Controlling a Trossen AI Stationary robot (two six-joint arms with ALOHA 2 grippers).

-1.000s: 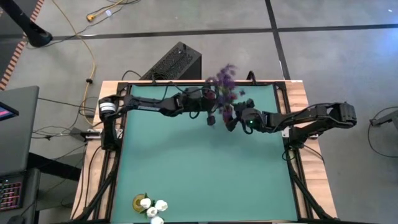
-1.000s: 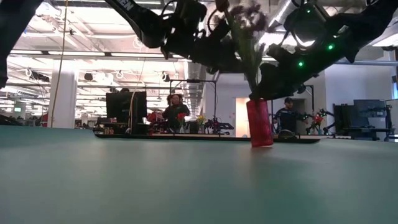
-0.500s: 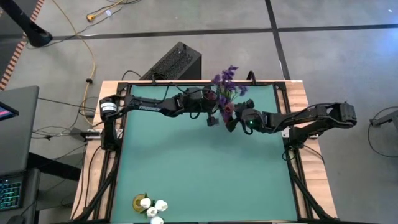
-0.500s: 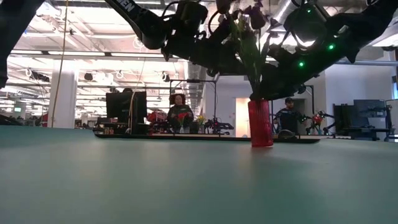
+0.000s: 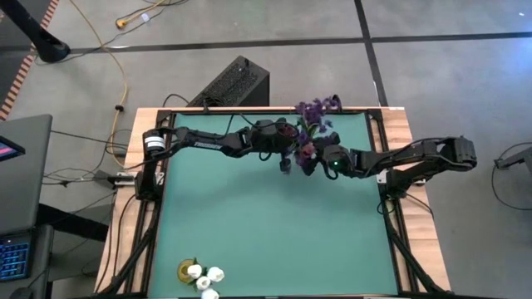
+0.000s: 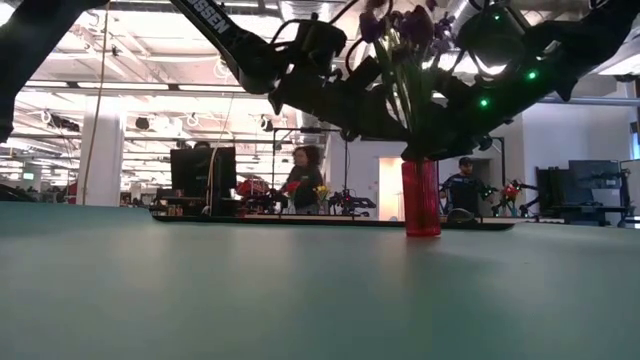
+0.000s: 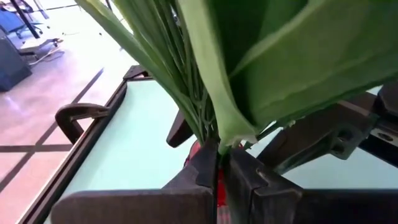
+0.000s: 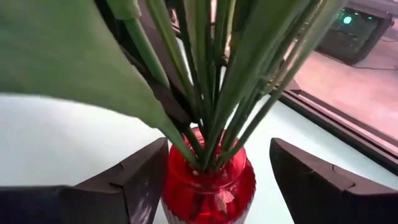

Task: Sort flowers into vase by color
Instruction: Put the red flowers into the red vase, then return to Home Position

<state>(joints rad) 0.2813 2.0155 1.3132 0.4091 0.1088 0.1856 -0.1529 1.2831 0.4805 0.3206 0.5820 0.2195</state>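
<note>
Left gripper [image 5: 287, 158], clenched on the green stems of the purple flowers [image 5: 316, 112], holds them in the red vase [image 6: 421, 197] near the table's far edge. Right gripper [image 8: 205, 186], fingers spread, straddles the vase without visibly clamping it. Risk: a sideways pull on the stems could tip the vase.

Both arms are dark, built of slim jointed links. The left arm [image 5: 216, 139] has a silver band at its base joint and white lettering along one link. The right arm [image 5: 416, 154] carries small green lights just behind its pincer. The fingers [image 8: 130, 180] are matte black, blocky, with angular stepped edges.
</note>
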